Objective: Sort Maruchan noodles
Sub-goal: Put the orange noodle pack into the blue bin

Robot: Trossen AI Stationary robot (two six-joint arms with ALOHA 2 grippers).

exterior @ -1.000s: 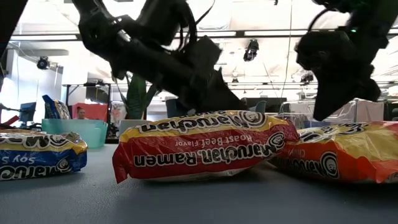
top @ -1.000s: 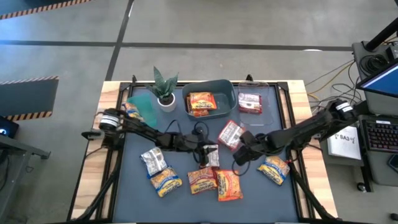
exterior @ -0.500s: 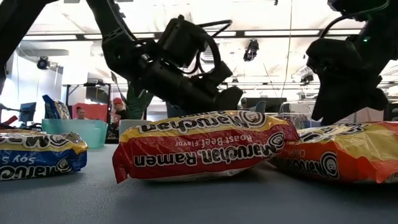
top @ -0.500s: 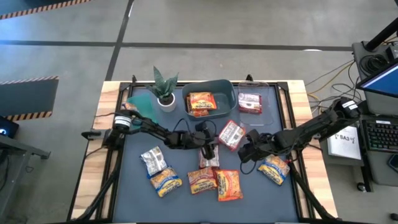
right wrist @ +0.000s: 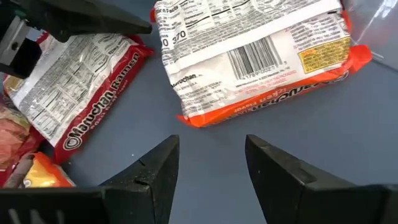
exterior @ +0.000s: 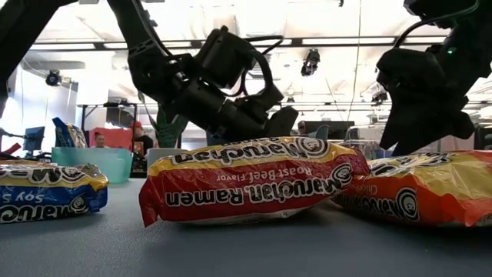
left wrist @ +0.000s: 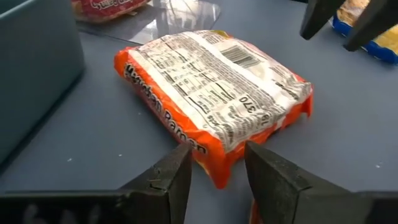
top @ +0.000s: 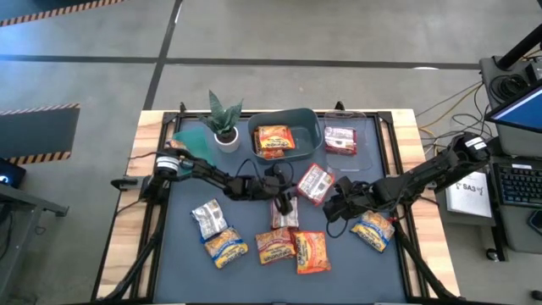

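table mat (top: 182, 254): dark blue, carries all; both claws work over its middle.

grey-blue bin (top: 310, 127): beyond both claws at the far edge, two orange packets inside, so likely that kind's sorting place.

clear tray (top: 366, 127): beside the bin, one red-and-white packet inside; probably the red kind's place.

potted plant (top: 223, 120): far of the left claw, not part of the sort.

left claw (top: 285, 203): fingers apart and empty, just short of the face-down red-and-white packet (left wrist: 214, 93), seemingly lined up on its near end.

right claw (top: 332, 202): fingers apart and empty, same packet (right wrist: 261, 56) just ahead; a second face-down packet (right wrist: 78, 93) lies beside it.

loose noodle packets (top: 292, 247): unsorted on the near mat, nearer than both claws; a blue-and-yellow packet (top: 373, 230) lies just beside the right claw.
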